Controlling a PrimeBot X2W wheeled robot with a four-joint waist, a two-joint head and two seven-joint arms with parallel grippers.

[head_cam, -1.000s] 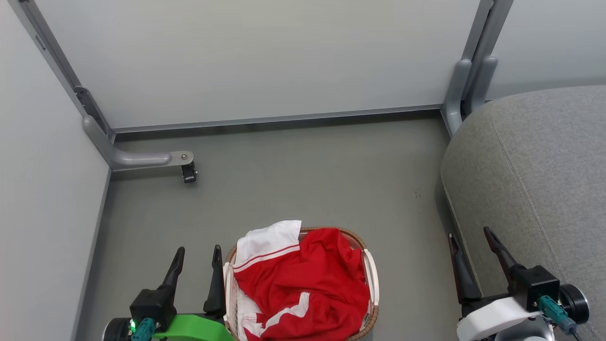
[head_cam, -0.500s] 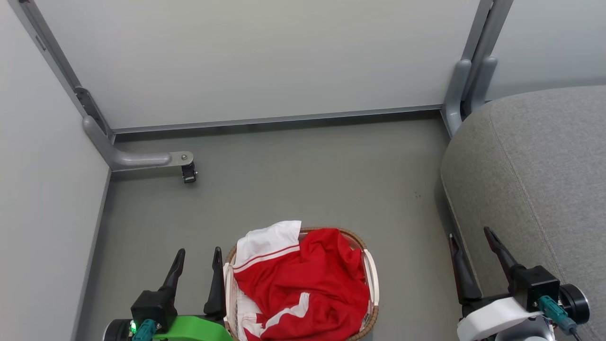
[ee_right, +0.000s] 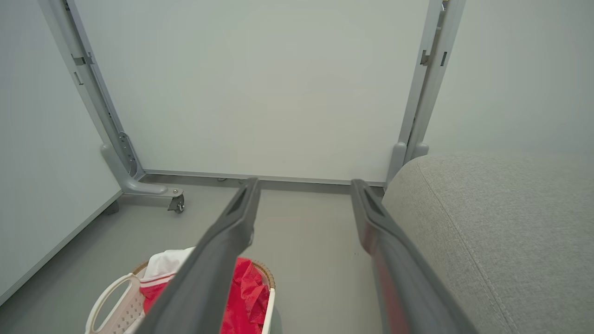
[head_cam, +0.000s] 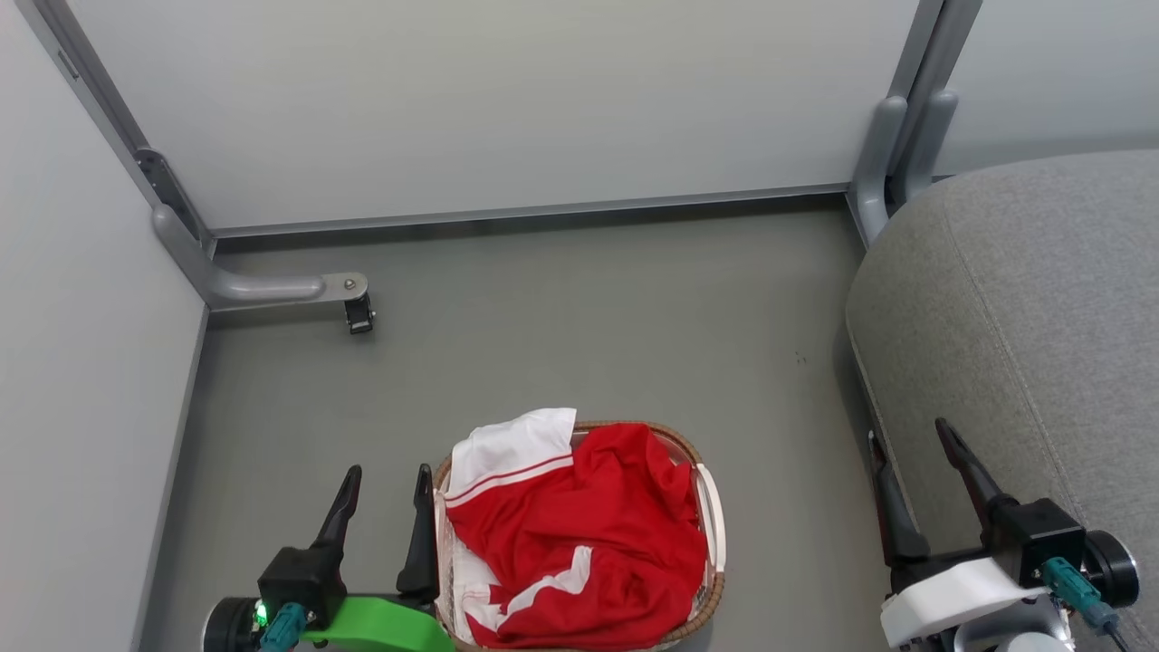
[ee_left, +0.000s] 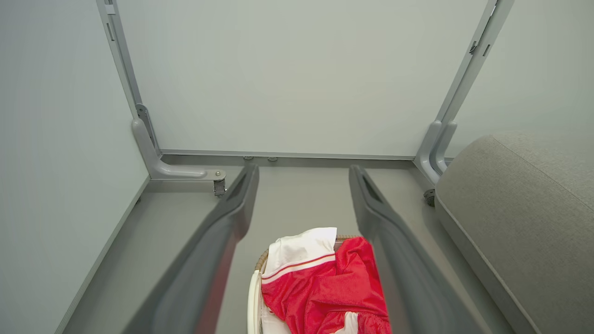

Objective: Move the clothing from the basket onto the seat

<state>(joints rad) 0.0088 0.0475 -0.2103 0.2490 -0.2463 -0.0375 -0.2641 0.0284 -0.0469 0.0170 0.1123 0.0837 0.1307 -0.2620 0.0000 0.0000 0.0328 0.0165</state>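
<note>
Red clothing (head_cam: 579, 534) is still heaped in the basket (head_cam: 711, 507) at the lower centre of the head view. Since a second ago only the camera is shifted slightly. The left gripper (head_cam: 389, 471) and right gripper (head_cam: 907, 433) are spread wide and empty, so the grasp is judged not yet begun, and the seat (head_cam: 1023, 317) at right is not yet reached.

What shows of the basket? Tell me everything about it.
The basket is a small oval of cream plastic with perforated walls, a brown woven-look rim and a white loop handle on each side. It stands upright on the grey floor. Red and white clothing fills it and drapes over its rim. The left gripper stands open close beside it; whether they touch is unclear.
</note>
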